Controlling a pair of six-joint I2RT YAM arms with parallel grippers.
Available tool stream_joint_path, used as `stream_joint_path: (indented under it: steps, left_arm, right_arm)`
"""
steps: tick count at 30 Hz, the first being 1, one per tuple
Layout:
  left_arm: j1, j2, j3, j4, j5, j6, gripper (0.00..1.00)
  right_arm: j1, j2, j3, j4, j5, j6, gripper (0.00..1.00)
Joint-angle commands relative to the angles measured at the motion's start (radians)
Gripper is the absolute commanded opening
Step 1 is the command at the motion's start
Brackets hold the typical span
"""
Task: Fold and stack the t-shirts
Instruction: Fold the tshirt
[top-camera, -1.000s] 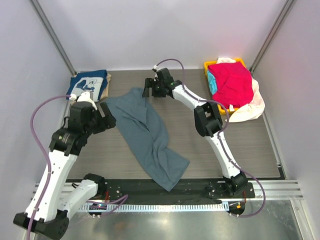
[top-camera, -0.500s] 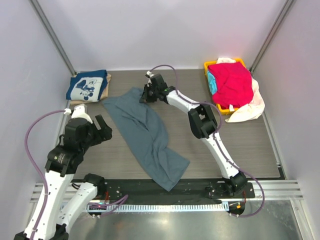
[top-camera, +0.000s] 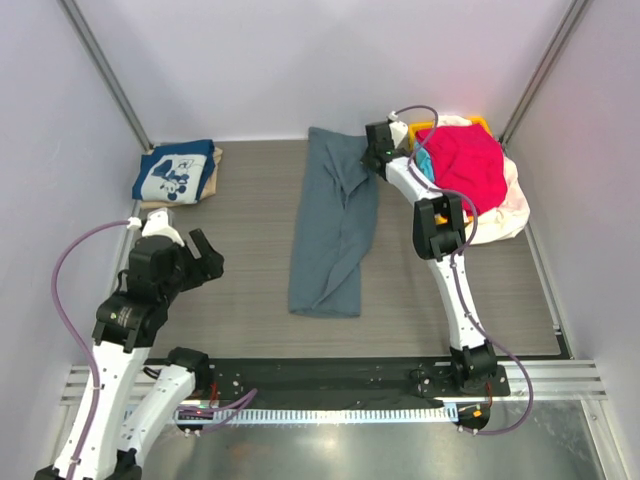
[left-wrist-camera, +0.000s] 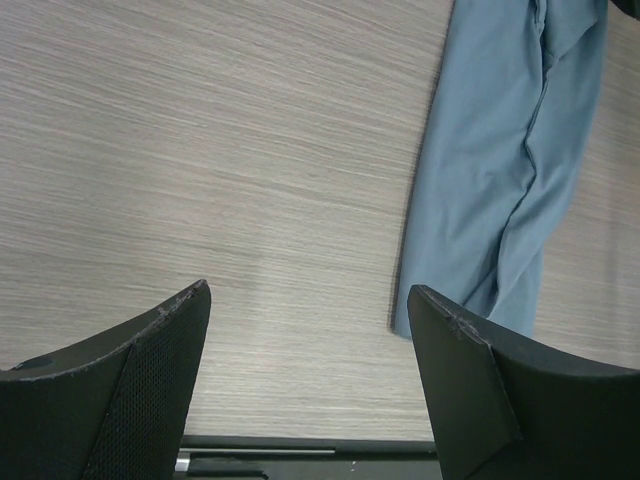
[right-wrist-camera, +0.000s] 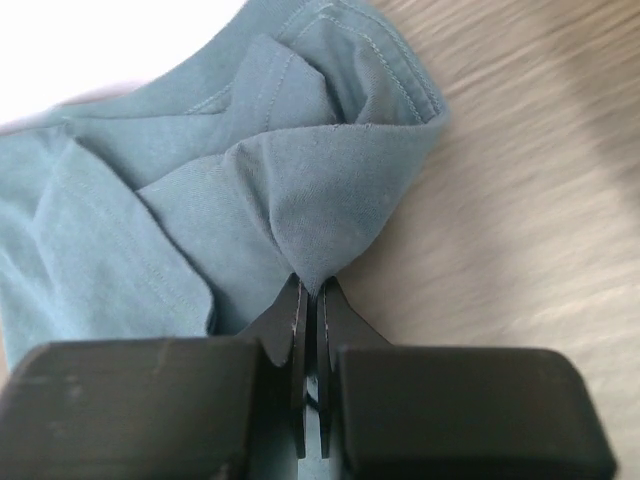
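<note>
R hand (right-wrist-camera: 310, 292) pinched tight on slate blue-grey tee (top-camera: 330, 235), prob. at a hem fold; L hand (left-wrist-camera: 308, 300) spread wide, holding nothing, above wood-grain counter (left-wrist-camera: 200, 150).

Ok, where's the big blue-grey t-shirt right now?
In the top view, the large slate blue-grey t-shirt lies lengthwise mid-table, its far right corner pinched by the right gripper, just left of the yellow plastic basket.
</note>
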Motion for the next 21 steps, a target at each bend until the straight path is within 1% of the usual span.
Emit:
stream_joint_path:
  steps: [1,2,3,4,5,6,8,9,10,12,13,14,15,16,17,18,19,20,21]
  left_arm:
    - [0.034,0.009,-0.008,0.06,0.048,0.028,0.81]
    - [0.035,0.011,-0.008,0.06,0.053,0.03,0.81]
    - [0.037,0.014,-0.008,0.06,0.053,0.03,0.8]
    - [0.037,0.015,-0.008,0.061,0.051,0.028,0.81]
    - [0.037,0.018,-0.009,0.063,0.053,0.03,0.81]
    - [0.037,0.019,-0.009,0.063,0.056,0.03,0.81]
    - [0.037,0.025,-0.011,0.064,0.057,0.028,0.81]
    - [0.037,0.026,-0.012,0.064,0.056,0.028,0.81]
    - [0.038,0.029,-0.014,0.066,0.051,0.025,0.81]
    - [0.038,0.048,-0.014,0.066,0.048,0.024,0.81]
    - [0.038,0.06,-0.013,0.064,0.048,0.021,0.8]
    - [0.038,0.074,-0.011,0.066,0.048,0.007,0.8]
    - [0.037,0.109,-0.011,0.068,0.051,-0.004,0.8]
    - [0.035,0.124,-0.019,0.098,0.062,-0.022,0.8]
    - [0.026,0.143,-0.029,0.121,0.068,-0.062,0.8]
    - [0.014,0.196,-0.048,0.147,0.073,-0.086,0.79]
    - [-0.001,0.222,-0.057,0.202,0.067,-0.108,0.79]
    - [-0.047,0.262,-0.063,0.233,0.06,-0.126,0.78]
    - [-0.073,0.337,-0.063,0.262,0.056,-0.157,0.78]
  right_arm:
    - [0.047,0.052,0.078,-0.007,-0.015,0.042,0.01]
    - [0.047,0.056,0.08,0.009,-0.05,0.036,0.04]
    - [0.047,0.064,0.081,0.044,-0.079,0.026,0.29]
    - [0.047,0.069,0.086,0.064,-0.168,0.008,0.42]
    - [0.049,0.072,0.095,0.072,-0.194,-0.03,0.53]
    - [0.047,0.061,0.113,0.07,-0.213,-0.05,0.7]
    - [0.046,0.021,0.103,0.067,-0.23,-0.089,0.8]
    - [0.043,-0.006,0.069,0.064,-0.228,-0.128,0.83]
    - [0.039,-0.082,0.046,0.061,-0.23,-0.142,0.86]
    - [0.03,-0.175,-0.053,0.036,-0.202,-0.162,0.88]
    - [0.027,-0.277,-0.099,0.026,-0.186,-0.161,0.88]
    - [0.027,-0.342,-0.156,0.023,-0.164,-0.161,0.88]
    - [0.027,-0.402,-0.28,0.01,-0.147,-0.156,0.88]
    - [0.027,-0.458,-0.352,0.01,-0.136,-0.147,0.88]
    - [0.027,-0.584,-0.426,0.009,-0.129,-0.139,0.88]
    - [0.027,-0.639,-0.575,0.003,-0.127,-0.126,0.88]
    - [0.03,-0.704,-0.651,-0.003,-0.129,-0.1,0.88]
    - [0.035,-0.805,-0.799,-0.013,-0.136,-0.078,0.85]
    - [0.042,-0.862,-0.878,-0.028,-0.158,-0.063,0.84]
